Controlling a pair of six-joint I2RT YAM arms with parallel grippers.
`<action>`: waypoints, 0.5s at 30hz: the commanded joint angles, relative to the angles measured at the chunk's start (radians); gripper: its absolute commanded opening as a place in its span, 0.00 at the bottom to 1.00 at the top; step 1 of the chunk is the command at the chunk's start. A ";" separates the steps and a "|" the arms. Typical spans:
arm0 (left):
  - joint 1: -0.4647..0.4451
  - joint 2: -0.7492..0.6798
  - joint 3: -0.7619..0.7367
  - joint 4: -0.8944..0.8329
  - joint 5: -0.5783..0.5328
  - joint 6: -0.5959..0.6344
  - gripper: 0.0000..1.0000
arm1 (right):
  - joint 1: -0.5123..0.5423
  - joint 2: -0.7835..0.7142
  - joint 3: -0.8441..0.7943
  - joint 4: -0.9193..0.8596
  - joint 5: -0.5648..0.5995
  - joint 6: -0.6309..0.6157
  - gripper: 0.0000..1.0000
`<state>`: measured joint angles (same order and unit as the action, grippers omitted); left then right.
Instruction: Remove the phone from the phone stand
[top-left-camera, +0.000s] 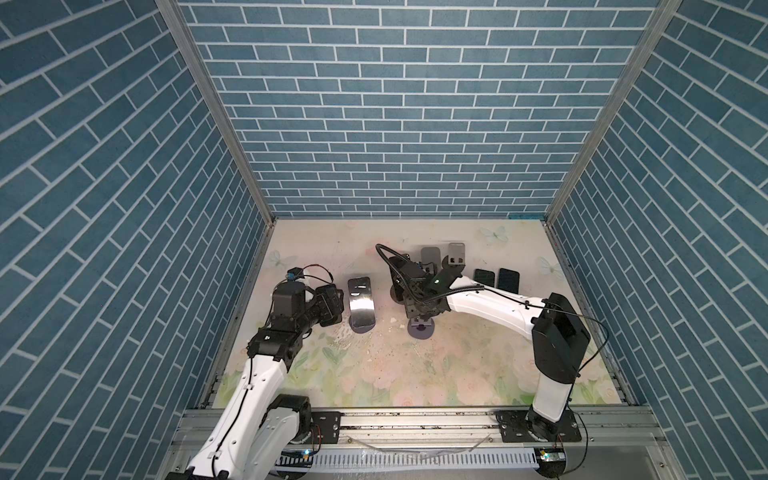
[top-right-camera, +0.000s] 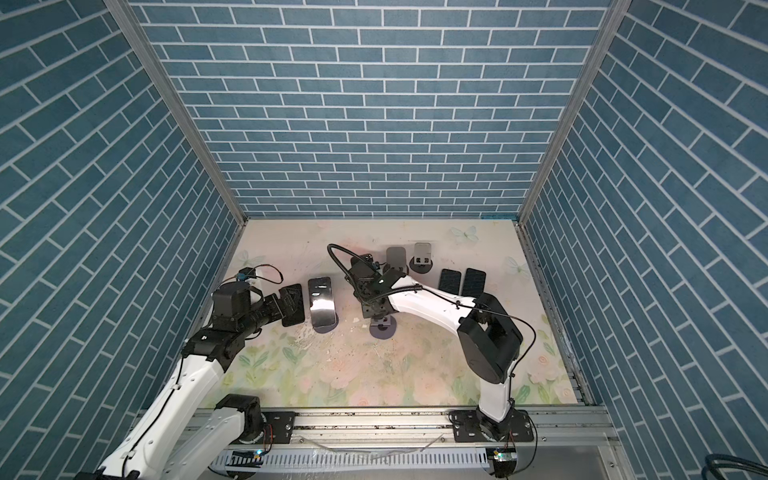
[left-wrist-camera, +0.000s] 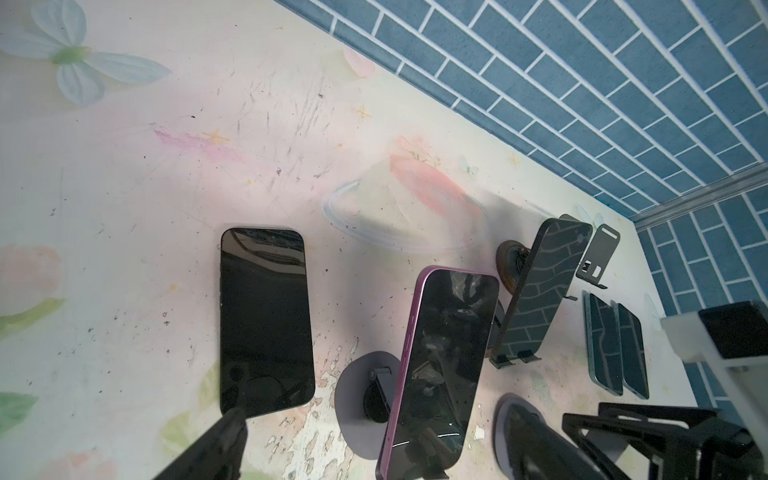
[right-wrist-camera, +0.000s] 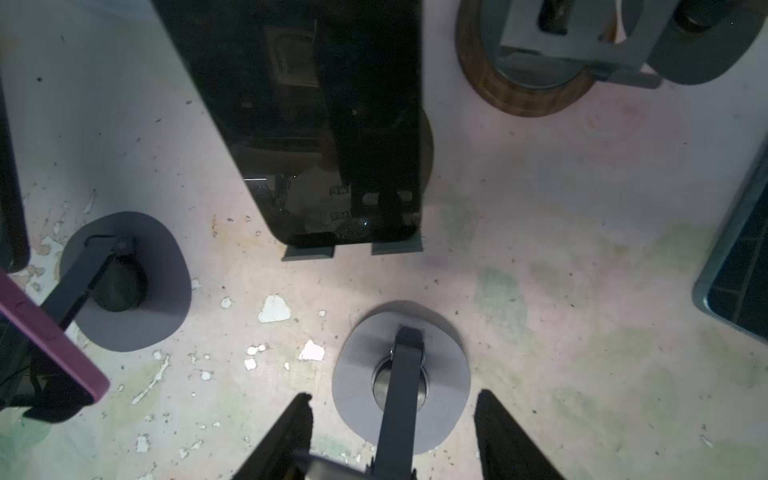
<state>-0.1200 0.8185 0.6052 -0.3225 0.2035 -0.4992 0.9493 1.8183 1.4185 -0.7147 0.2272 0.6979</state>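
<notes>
Right gripper (right-wrist-camera: 395, 395) tight on empty phone (right-wrist-camera: 332, 464) stand (right-wrist-camera: 444, 386) (grip hidden in both top views) — left gripper (left-wrist-camera: 376, 411) wide.

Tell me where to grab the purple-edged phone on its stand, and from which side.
Likely best: pinch the purple-edged phone across its two long edges, upper half, coming down from above. It leans back on the grey stand, whose arm blocks the back; the edges are free.

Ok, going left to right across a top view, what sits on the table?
black flat phone → phone propped on its stand → second phone propped on its stand → round grey stand base → two empty stands → first dark flat phone → second dark flat phone
</notes>
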 joint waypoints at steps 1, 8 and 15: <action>0.003 -0.001 0.005 0.015 0.019 0.002 1.00 | -0.027 -0.063 -0.063 0.030 -0.022 -0.021 0.51; 0.000 -0.005 0.018 0.018 0.055 0.005 1.00 | -0.091 -0.127 -0.144 0.068 -0.026 -0.050 0.51; -0.041 -0.005 0.054 -0.010 0.027 0.021 1.00 | -0.186 -0.171 -0.189 0.094 -0.046 -0.091 0.51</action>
<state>-0.1410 0.8181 0.6212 -0.3244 0.2428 -0.4988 0.7940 1.6901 1.2572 -0.6418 0.1867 0.6430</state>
